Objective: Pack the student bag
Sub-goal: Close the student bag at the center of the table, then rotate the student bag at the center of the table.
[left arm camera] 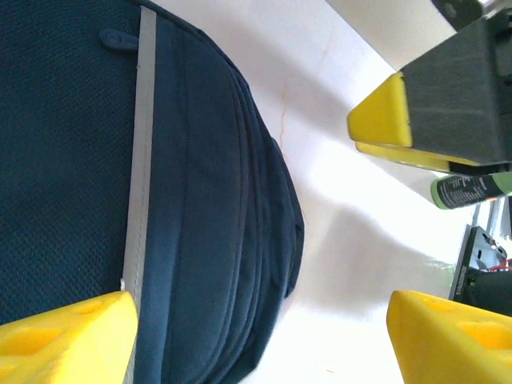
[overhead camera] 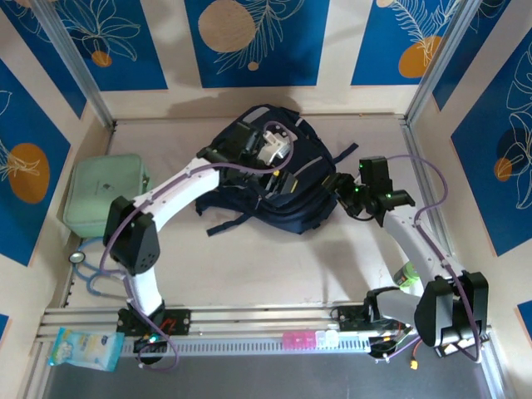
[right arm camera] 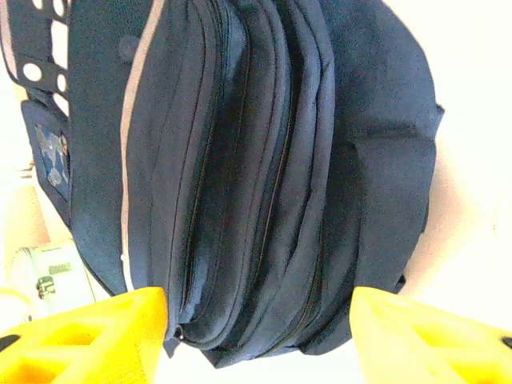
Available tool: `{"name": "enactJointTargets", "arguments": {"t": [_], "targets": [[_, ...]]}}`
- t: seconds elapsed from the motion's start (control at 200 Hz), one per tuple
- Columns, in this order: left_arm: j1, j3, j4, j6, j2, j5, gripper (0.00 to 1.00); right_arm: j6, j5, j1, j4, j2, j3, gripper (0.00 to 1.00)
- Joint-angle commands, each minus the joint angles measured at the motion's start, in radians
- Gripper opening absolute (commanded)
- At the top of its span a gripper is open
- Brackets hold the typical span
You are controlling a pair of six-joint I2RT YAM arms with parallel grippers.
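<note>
Beneath the left tool (left arm camera: pixel 256 344) and before the right tool (right arm camera: pixel 258 336), both spread wide and empty, the student bag (right arm camera: pixel 264 160) lies flat, likely for unzipping.

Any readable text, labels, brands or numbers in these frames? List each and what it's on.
None can be read.
Green bottle: white print on a dark label, too small.
Light-blue packet: print blurred.
Mint-green case: small emblem, blurred.
Student bag: no legible text on its white patch.
</note>
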Motion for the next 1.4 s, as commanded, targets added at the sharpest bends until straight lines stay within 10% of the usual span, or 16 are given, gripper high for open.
{"name": "enactJointTargets", "arguments": {"t": [0.0, 0.31, 0.565, 0.965, 1.395], "targets": [[0.053, -0.098, 0.098, -0.079, -0.081, -0.033, 0.81, -0.055, 0.038, 0.055, -0.011, 0.017, 0.021, 0.66], [0.218, -0.248, 0.199, -0.276, -0.052, -0.015, 0.74, -0.088, 0.050, 0.182, 0.007, 0.191, 0.118, 0.67], [0.218, -0.044, 0.044, -0.249, 0.148, -0.076, 0.46, -0.114, 0.056, 0.177, 0.031, 0.330, 0.210, 0.46], [0.219, -0.069, 0.066, -0.312, 0.194, 0.123, 0.16, -0.225, -0.014, 0.081, 0.078, 0.493, 0.309, 0.30], [0.198, -0.304, 0.630, -0.874, 0.075, 0.219, 0.00, -0.326, 0.130, 0.038, -0.073, 0.360, 0.342, 0.52]]}}
